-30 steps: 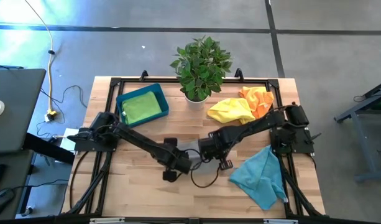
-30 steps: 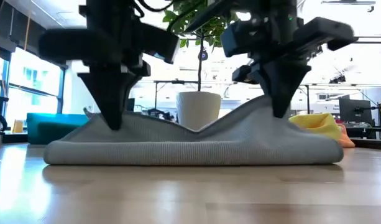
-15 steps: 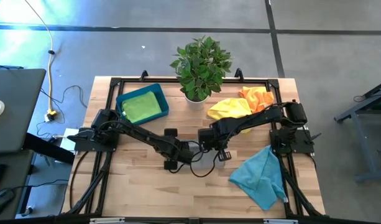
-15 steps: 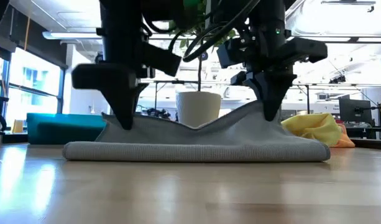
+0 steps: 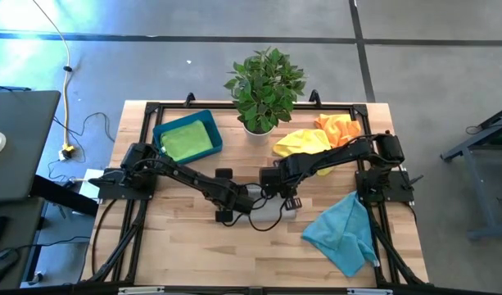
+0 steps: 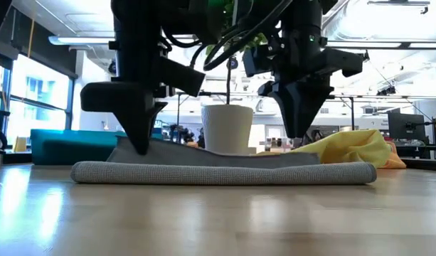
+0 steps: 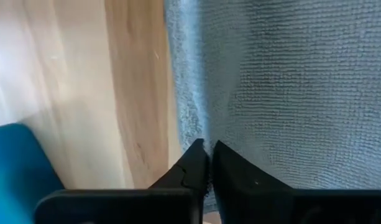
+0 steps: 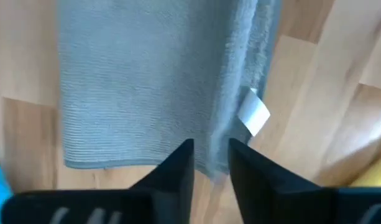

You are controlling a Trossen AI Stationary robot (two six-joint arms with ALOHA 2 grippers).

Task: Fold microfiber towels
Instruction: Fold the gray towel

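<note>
A grey towel (image 6: 225, 169) lies folded in the middle of the table, one layer over another; it also shows as the grey towel (image 5: 265, 201) in the high view. My left gripper (image 6: 141, 146) stands at its left end, shut on the upper layer. My right gripper (image 6: 296, 139) hangs just above the towel's right end, its fingers (image 8: 184, 158) apart and holding nothing. The towel's edge with a white label (image 8: 252, 115) lies below it. In the left wrist view my left gripper (image 7: 210, 163) sits at the towel's edge. My left gripper pinches the edge of the towel's upper layer (image 7: 201, 134) at its left end between its two fingers, coming steeply from above. That end (image 6: 126, 148) is held slightly raised over the lower layer. The rest of the towel lies flat on the table.
A blue tray (image 5: 210, 123) with a lime green towel (image 5: 185, 141) stands far left. A potted plant (image 5: 264, 86) is at the far middle, with a yellow towel (image 5: 304, 145) and an orange towel (image 5: 339, 129) to its right. A teal-blue towel (image 5: 345, 231) lies near right.
Both grippers have moved toward the table's far edge, drawing the grey towel's upper layer with them. My right gripper has let go: the raised peak under it has dropped flat. The left end stays slightly raised in my left gripper.
</note>
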